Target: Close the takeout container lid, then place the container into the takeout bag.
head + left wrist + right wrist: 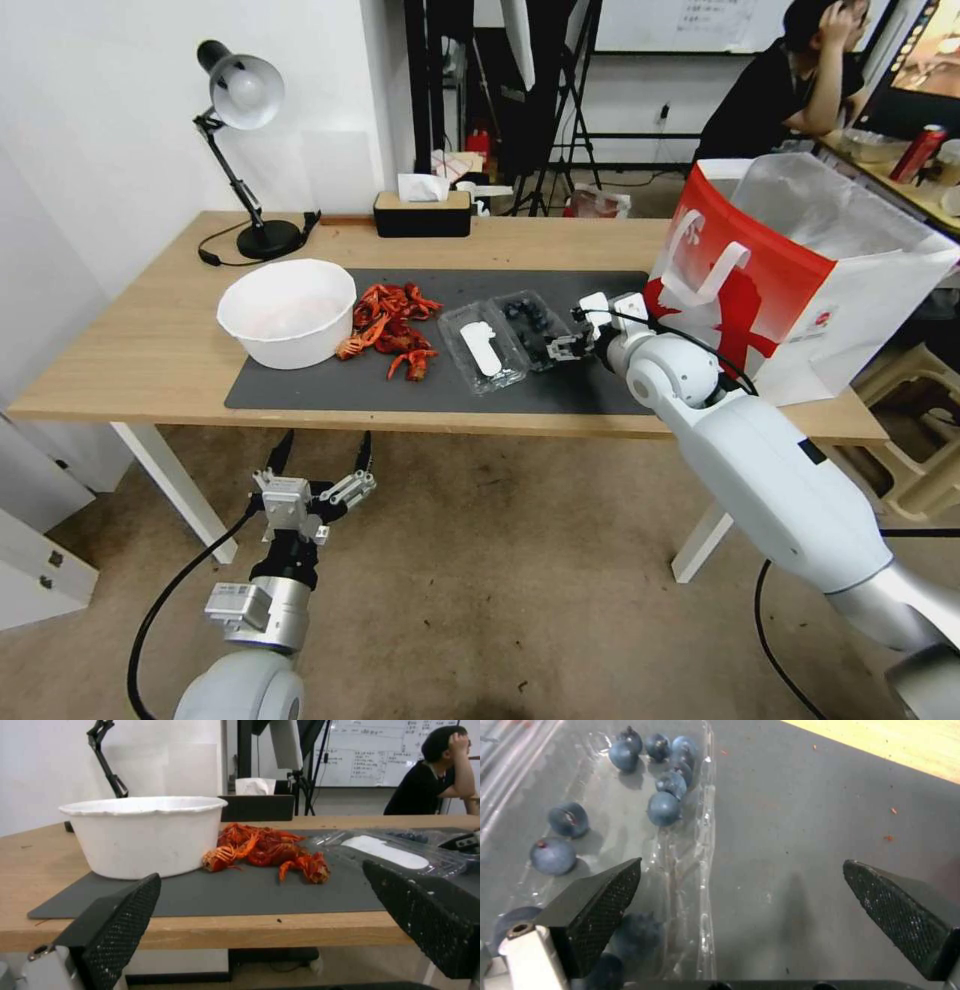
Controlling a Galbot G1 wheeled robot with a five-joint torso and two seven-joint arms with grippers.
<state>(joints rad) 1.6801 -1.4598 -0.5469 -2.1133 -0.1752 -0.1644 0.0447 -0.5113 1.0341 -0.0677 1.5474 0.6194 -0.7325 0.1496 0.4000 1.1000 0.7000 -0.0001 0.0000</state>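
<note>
The takeout container [530, 322] lies open on the dark mat, with blueberries [664, 808] in its clear berry half. Its lid [482, 352], with the white oblong label, lies flat beside it toward the bowl and also shows as the lid [385, 851] in the left wrist view. My right gripper [558, 347] is open at the berry half's outer rim. In its wrist view the right gripper [741, 864] straddles the clear rim [700, 877], one finger over the berries and one over the mat. The takeout bag [800, 260] stands open at the table's right end. My left gripper [322, 455] is held open in front of the table's front edge, above table height.
A white bowl [290, 310] and a heap of red crayfish [395, 325] sit on the mat [330, 390] to the left of the container. A desk lamp [245, 150] and a tissue box [422, 210] stand at the back. A stool [910, 440] is beside the bag.
</note>
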